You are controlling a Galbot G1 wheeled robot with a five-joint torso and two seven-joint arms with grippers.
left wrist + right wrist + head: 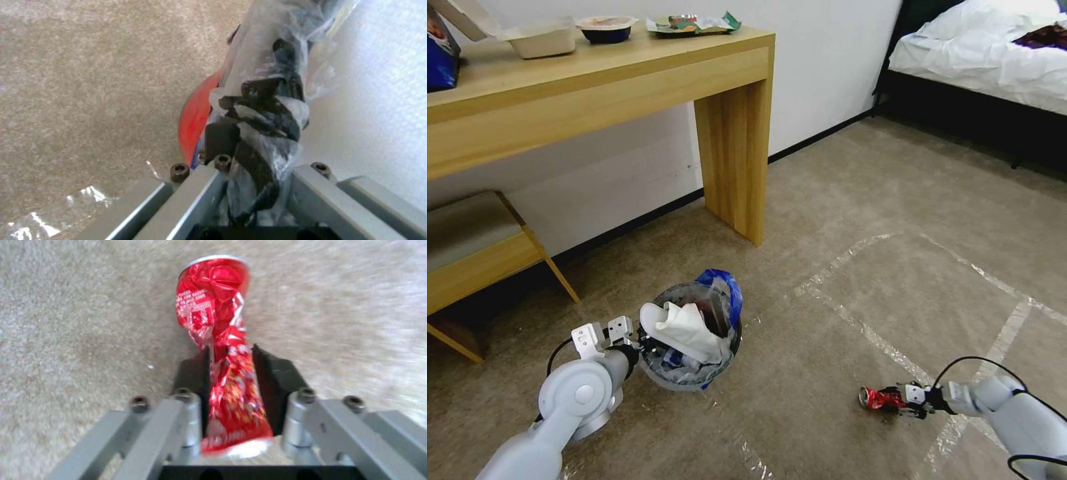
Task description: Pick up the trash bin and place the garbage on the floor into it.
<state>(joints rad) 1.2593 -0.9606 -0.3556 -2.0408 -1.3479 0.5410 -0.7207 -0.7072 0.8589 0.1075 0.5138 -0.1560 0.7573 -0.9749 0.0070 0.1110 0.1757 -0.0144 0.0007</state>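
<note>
One trash bin (694, 337) sits low and left of centre in the head view, on the beige carpet (840, 200), stuffed with a white slipper (684, 328) and what may be wrappers. The left gripper (249, 163) clamps its bag-lined rim. Lower right, the right gripper (231, 373) pinches one crushed red can (213, 303).

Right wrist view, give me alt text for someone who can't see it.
The right gripper has its jaws shut on a crushed red drink can, gripping it at mid-body. The can's silver-rimmed end points away from the camera, over beige carpet.
</note>
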